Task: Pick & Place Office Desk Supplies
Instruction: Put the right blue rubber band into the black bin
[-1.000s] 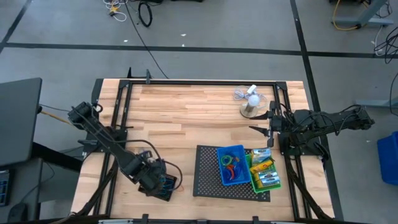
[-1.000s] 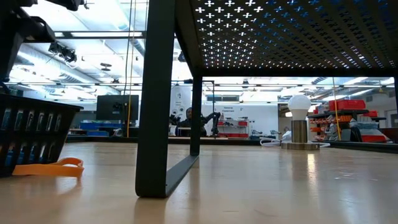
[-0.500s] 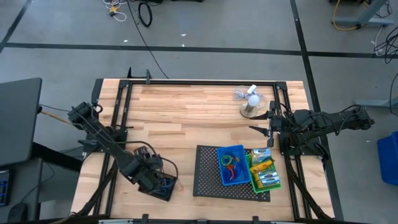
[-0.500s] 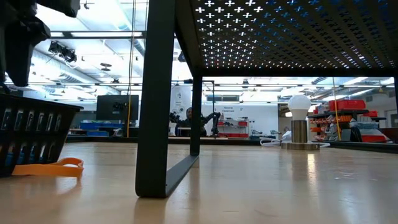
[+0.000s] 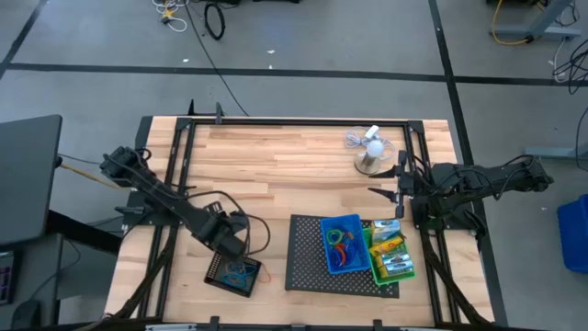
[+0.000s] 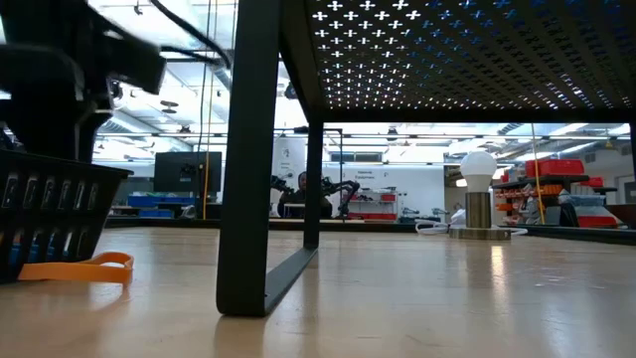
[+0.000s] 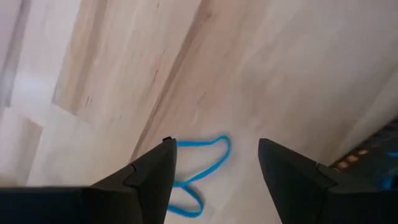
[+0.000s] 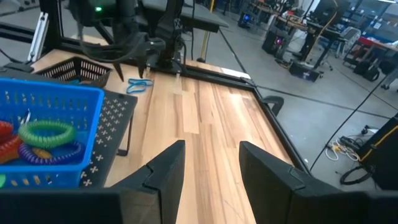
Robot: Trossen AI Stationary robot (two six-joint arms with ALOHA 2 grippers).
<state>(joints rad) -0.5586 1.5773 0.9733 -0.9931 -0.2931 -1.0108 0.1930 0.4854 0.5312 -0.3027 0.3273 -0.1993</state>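
In the high view we are seeing the left gripper [image 5: 230,245] lifting away from the black bin [image 5: 232,272] at lower left, jaws now parted and empty, while in the left wrist view a blue rubber-band loop [image 7: 198,177] is lying below, so another pick seems due; the right gripper [image 8: 208,163] is waiting open at right.

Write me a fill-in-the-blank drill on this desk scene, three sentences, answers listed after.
1. The blue bin sits on the large black mesh ____.
2. The loop lying on the wood between the left gripper's open fingers is coloured ____.
3. The white bulb lamp stands nearest the ____ gripper.

Missing words: tray; blue; right
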